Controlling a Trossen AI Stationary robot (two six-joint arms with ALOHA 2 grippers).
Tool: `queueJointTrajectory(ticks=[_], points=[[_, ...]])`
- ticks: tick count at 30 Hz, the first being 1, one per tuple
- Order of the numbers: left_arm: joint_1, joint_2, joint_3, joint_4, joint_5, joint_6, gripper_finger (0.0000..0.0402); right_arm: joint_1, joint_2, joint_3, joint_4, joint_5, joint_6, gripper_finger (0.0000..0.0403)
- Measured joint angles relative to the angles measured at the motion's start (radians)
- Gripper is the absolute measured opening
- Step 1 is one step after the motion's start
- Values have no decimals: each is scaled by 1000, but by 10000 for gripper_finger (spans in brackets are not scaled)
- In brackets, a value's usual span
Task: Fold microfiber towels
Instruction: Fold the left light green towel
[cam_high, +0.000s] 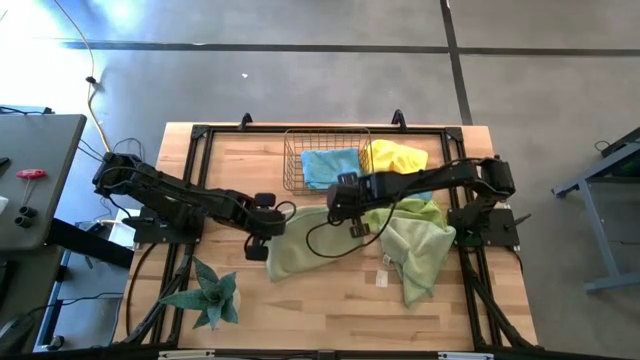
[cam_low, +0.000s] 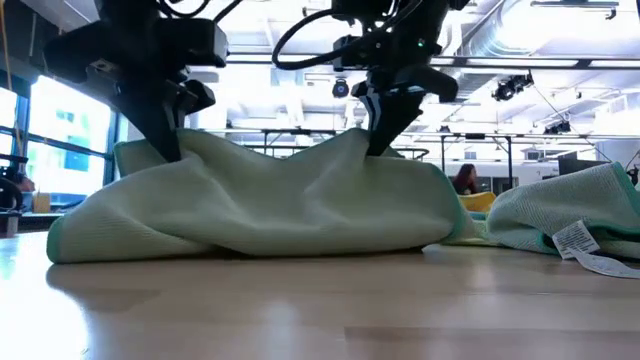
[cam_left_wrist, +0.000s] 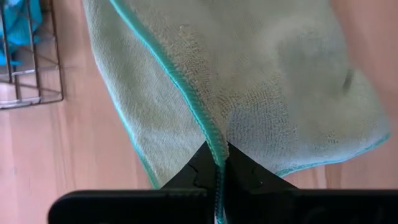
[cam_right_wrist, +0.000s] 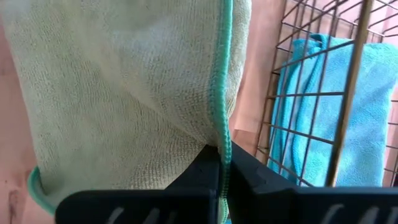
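Observation:
A pale green microfiber towel (cam_high: 300, 250) with a teal hem lies at the table's middle, raised at two places on its edge. My left gripper (cam_high: 262, 240) is shut on its left side and my right gripper (cam_high: 352, 222) on its far right side. In the low view the towel (cam_low: 270, 205) rises to peaks under the left gripper (cam_low: 170, 150) and the right gripper (cam_low: 382, 140). A second pale green towel (cam_high: 420, 255) lies spread at the right, a lime one (cam_high: 410, 212) partly under it. A yellow towel (cam_high: 395, 155) lies just right of the basket, and a blue one (cam_high: 330, 165) lies inside. My left gripper pinches the towel's teal hemmed edge (cam_left_wrist: 214, 149) between its two fingers, slanting down from above. The cloth hangs below the fingers, and its lower part rests on the table. My right gripper pinches the teal hemmed edge (cam_right_wrist: 222, 146) between its two fingers, slanting down from above. The towel hangs from the fingers and sags slack toward the left gripper, its bottom (cam_low: 250, 245) on the table.
A copper wire basket (cam_high: 292, 160) stands at the far middle, close behind my right gripper. A spiky green plant (cam_high: 210, 295) sits at the near left. The second towel's white tag (cam_low: 585, 245) lies on the wood at the right. Bare wood runs along the near edge.

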Motion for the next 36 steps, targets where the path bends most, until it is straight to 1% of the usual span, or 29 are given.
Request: queueJointTrajectory(ticks=[4,7,12,18,22,24,27,32,34,36], points=[[4,0,0,-20,1,-2,0,-7,0,0,8,-32,0,0],[5,0,0,-20,1,-2,0,-11,6,0,22,-35,0,0],[5,0,0,-24,0,-12,0,-22,58,0,25,-38,-5,0],[5,0,0,-25,-18,-45,1,-24,113,-1,27,3,11,0],[5,0,0,-25,-55,-46,1,-24,115,-1,36,31,29,4],[5,0,0,-28,-69,-45,2,-24,115,-1,38,51,30,15],[5,0,0,-43,-72,-52,13,-24,115,-1,41,57,58,44],[5,0,1,-86,-42,-119,57,-23,113,-1,36,57,139,107],[5,0,1,-99,-42,-139,78,-23,111,3,21,57,195,126],[4,0,1,-107,-56,-166,96,-23,109,20,-39,54,276,137]])
